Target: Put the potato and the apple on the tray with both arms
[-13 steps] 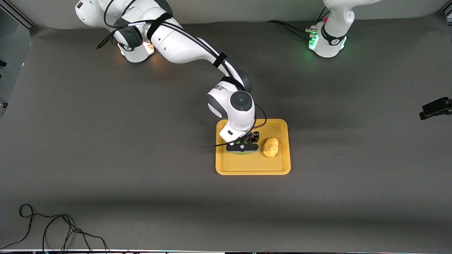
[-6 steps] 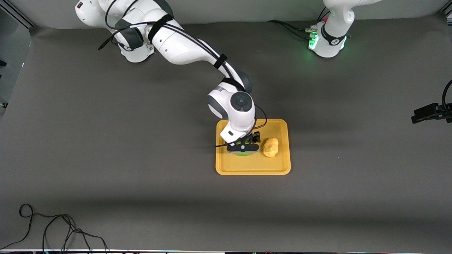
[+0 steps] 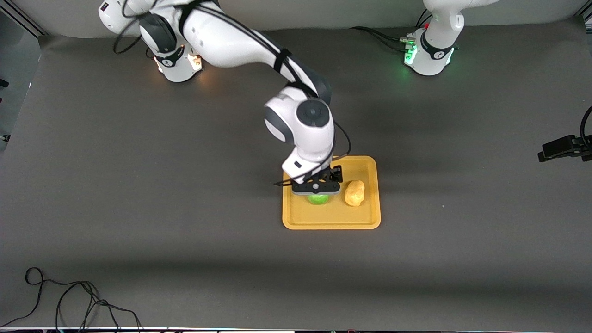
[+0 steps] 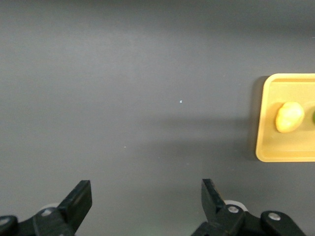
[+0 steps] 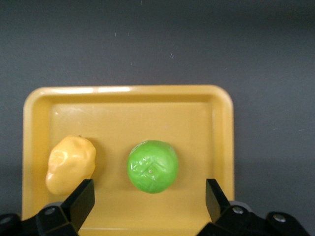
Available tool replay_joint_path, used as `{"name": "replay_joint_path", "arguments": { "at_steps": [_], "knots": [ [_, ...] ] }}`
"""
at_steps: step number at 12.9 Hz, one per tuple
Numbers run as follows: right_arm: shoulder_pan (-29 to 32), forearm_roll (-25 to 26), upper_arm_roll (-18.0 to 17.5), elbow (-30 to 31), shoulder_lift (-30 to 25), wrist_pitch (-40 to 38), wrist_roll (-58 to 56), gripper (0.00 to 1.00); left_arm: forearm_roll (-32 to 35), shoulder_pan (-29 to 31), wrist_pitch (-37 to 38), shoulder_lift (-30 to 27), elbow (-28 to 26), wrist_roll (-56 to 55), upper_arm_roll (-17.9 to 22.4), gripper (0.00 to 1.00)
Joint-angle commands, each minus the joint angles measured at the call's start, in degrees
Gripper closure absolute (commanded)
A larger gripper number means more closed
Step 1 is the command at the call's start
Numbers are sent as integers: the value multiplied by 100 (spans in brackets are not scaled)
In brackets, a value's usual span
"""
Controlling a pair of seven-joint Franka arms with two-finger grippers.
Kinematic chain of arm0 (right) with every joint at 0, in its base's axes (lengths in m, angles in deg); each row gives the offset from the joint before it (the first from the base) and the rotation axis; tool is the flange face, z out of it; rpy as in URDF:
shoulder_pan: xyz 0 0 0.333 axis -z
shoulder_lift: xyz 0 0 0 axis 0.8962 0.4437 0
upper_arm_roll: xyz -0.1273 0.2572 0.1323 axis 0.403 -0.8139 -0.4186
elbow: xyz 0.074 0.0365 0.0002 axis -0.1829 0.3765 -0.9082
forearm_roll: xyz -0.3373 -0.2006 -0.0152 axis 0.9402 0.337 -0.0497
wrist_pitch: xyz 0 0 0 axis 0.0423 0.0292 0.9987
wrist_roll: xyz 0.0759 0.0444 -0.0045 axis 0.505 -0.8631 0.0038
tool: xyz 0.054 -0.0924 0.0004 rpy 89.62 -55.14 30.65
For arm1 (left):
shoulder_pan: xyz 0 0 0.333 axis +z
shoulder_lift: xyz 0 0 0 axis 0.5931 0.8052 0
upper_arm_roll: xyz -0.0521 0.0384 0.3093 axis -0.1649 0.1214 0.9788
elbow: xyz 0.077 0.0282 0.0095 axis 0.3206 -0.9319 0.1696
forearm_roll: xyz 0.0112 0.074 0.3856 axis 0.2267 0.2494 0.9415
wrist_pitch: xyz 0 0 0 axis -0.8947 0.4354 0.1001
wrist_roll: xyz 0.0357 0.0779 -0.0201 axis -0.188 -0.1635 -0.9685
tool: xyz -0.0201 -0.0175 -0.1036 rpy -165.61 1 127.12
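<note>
The orange-yellow tray (image 3: 330, 225) lies mid-table. The green apple (image 3: 318, 199) and the lumpy yellow potato (image 3: 354, 193) rest on it side by side, apart, with the potato toward the left arm's end. My right gripper (image 3: 317, 189) hovers just above the apple, open and empty. In the right wrist view its fingers (image 5: 82, 199) stand wide apart above the apple (image 5: 153, 166), the potato (image 5: 70, 164) and the tray (image 5: 128, 90). My left gripper (image 3: 557, 151) is open and empty over bare table at the left arm's end. Its wrist view shows the tray (image 4: 268, 147) and the potato (image 4: 289, 117) far off.
A black cable (image 3: 69, 300) lies coiled at the table's front corner toward the right arm's end. Grey mat surrounds the tray on all sides.
My right gripper has risen off the apple, which stays on the tray and shows more. The left gripper has shifted slightly at the table's end.
</note>
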Motion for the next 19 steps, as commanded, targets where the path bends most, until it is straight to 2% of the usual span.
{"name": "replay_joint_path", "arguments": {
  "at_steps": [1,3,4,6,7,8,11,12,15,17,19],
  "knots": [
    [89,239,201,178,-788,-918,-655,0,281,-57,-26,-26,67,41,-26,3],
    [177,205,543,396,-1385,-1473,-1340,0,88,13,-8,-69,67,-64,-26,3],
    [247,187,606,694,-1753,-1563,-1657,0,0,22,27,-70,67,-47,-18,2],
    [458,178,615,1422,-2588,-1625,-2010,0,-27,-83,-25,-78,67,-264,-44,1],
    [589,178,624,1757,-2966,-1712,-2281,0,-9,-206,-69,-70,67,-780,-44,2],
    [782,169,624,2073,-3344,-1817,-2571,0,26,-311,-139,-61,58,-1116,-44,8],
    [1484,21,607,2847,-4215,-1880,-3538,0,-9,-321,-193,-61,76,-1110,-44,5],
    [1731,-85,598,3094,-4453,-1854,-3732,0,-9,-330,-184,-70,67,-1110,-53,1],
    [2565,-130,528,3858,-5025,-1661,-4382,0,-1,-347,-228,-43,67,-1058,-53,1],
    [3049,-130,519,4062,-5167,-1625,-4700,0,-9,-347,-228,-43,67,-926,-53,1],
    [3663,-130,231,4063,-5185,-1643,-4797,0,-18,-347,-228,-43,67,-960,-53,1]
  ]
}}
